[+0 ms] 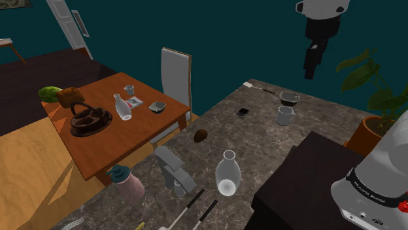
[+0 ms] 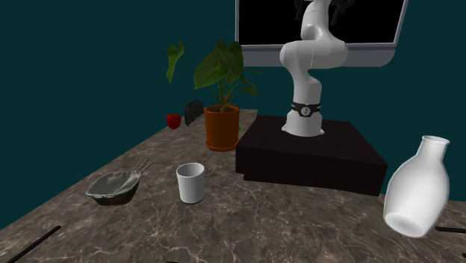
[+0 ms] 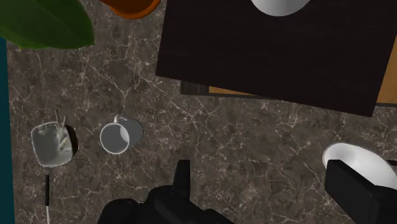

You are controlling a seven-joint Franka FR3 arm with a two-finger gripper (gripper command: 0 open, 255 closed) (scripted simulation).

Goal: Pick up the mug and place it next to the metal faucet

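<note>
Shoulder view: white mug (image 1: 285, 115), upright on the marbled counter (image 1: 261, 149), just beside the grey bowl (image 1: 289, 98). Gripper (image 1: 311, 70) high above the counter, empty; wrist view, fingers (image 3: 182, 179) spread wide. Faucet (image 1: 171, 171) well apart from the bowl.

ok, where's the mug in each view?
Shoulder view: mug right of middle, just below the bowl.
Second exterior view: mug left of centre, right of the bowl.
Wrist view: mug beside the bowl, apart from it.
Shared landmark: the bowl.
</note>
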